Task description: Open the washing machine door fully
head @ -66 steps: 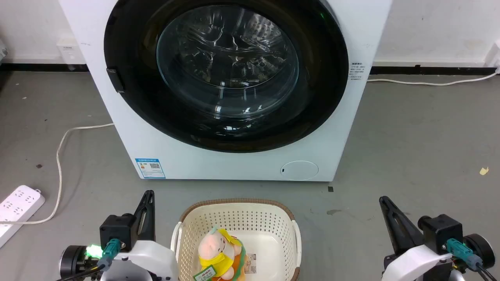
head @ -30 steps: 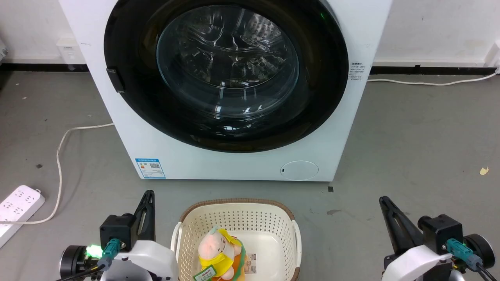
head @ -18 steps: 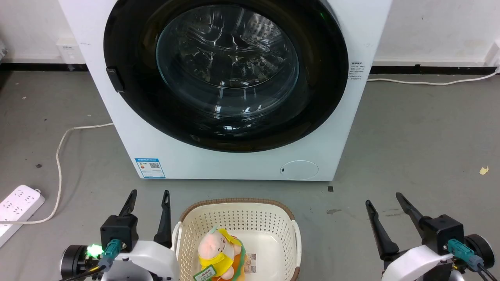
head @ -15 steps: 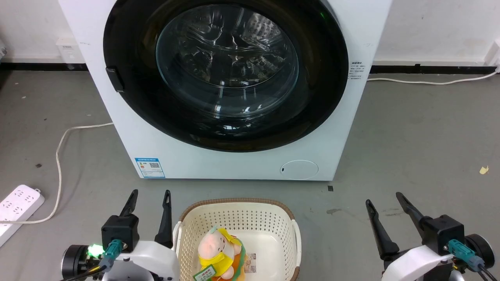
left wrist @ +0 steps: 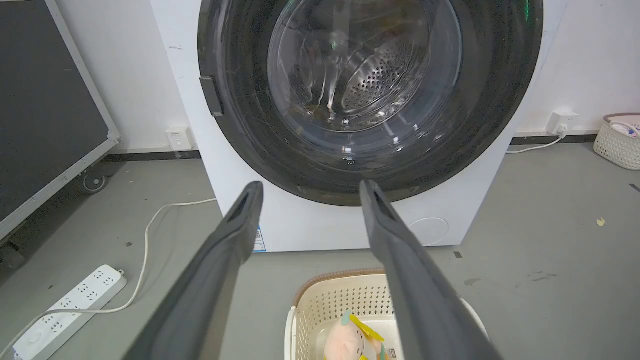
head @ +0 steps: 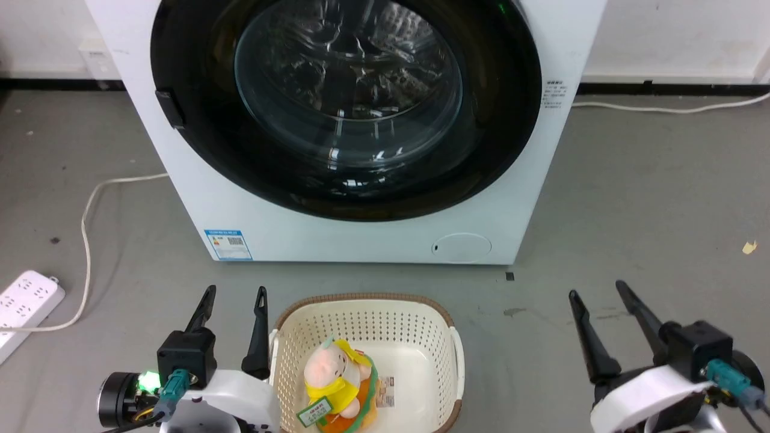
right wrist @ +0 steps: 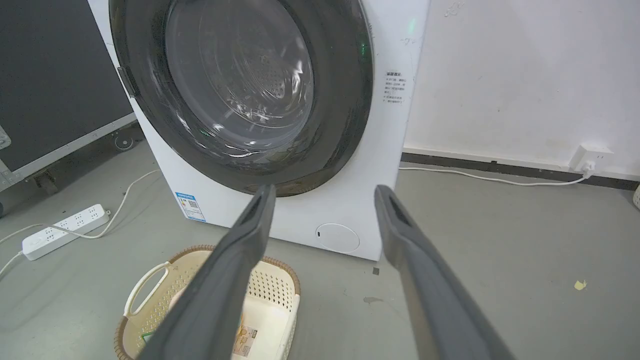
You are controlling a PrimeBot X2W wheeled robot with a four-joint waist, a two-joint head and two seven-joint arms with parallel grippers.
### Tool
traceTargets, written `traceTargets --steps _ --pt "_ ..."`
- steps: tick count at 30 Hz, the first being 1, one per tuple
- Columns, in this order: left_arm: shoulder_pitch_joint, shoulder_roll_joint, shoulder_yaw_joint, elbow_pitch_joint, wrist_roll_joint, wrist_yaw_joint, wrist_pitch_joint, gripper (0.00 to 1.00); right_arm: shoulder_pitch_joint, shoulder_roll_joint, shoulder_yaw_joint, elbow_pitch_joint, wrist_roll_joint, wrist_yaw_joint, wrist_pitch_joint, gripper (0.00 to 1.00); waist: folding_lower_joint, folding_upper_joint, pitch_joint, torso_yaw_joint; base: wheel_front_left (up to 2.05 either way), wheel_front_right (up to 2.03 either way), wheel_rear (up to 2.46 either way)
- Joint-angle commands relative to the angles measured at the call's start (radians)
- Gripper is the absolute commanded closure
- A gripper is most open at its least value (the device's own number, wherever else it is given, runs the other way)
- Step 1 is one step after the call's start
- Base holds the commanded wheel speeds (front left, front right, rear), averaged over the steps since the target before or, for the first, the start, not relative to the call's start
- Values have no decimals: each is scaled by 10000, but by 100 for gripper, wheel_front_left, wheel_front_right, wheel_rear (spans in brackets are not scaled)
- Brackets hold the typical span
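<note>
2 grippers wait with their dark fingers spread wide and empty as a wheeled robot faces a front-loader on a grey floor. The left gripper (head: 234, 293) sits just beside the rim of a cream laundry basket (head: 361, 299) that holds a plush toy (head: 335, 385). The right gripper (head: 595, 290) hovers well apart on the basket's other side. Neither touches anything.

The washing machine door (head: 346, 102), a glossy black ring round a bulging glass window, lies flush against the white washing machine (head: 361, 240), with the steel drum visible through the glass. The task has yet to begin.

1 small dark tab (head: 169, 109) juts from the door's edge on the robot's left and looks like the place to pull. The hinge would then be on the right, though it cannot be seen. The left arm is the nearer one and seems the natural choice.

It should rise clear of the basket, straddle the tab with both fingers and close firmly, since the gloss suggests a slippery hold. The pull should curve round the hinge side rather than run straight back, and follow through until the door stands fully swung.

A white cable and power strip (head: 27, 300) lie on the floor at the left, so any move of the base should keep off them.
</note>
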Motion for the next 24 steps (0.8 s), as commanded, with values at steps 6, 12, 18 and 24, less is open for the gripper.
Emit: traceTargets --steps 6,12,18,24 --pt "-330 7 -9 -142 -74 -118 -250 0 -917 13 -179 221 424 -2 -213 0 0 0 523 50 0 0 0" --pt "-535 8 2 -278 -96 -183 -375 0 -1644 -34 -380 277 767 -2 -177 0 0 0 950 120 0 0 0" --pt "-794 9 -84 -355 -156 -249 -501 0 -2503 -131 -653 439 1240 -3 6 0 0 0 1414 245 0 0 0" --pt "-958 10 -81 -379 -201 -310 -626 0 -3504 -20 -1089 792 1973 -3 283 51 0 0 1814 306 0 0 0"
